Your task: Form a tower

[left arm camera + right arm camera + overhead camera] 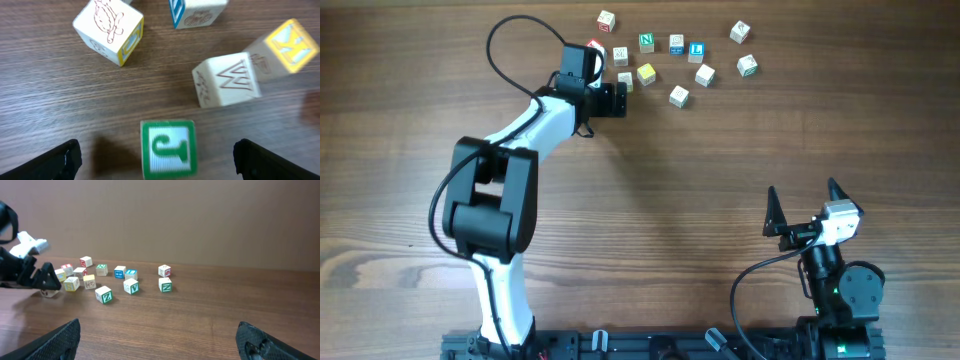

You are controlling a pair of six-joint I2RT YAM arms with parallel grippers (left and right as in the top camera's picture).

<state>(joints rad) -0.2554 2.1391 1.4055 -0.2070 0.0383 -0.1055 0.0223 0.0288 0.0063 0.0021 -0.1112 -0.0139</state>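
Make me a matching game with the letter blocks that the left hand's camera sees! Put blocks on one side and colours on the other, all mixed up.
Blocks:
1. J block
2. K block
3. W block
4. top-middle block

Colours:
a. blue
b. no colour patch, just thin lines on plain wood
c. green
d. yellow

Pairs: 1-c, 2-d, 3-b, 4-a
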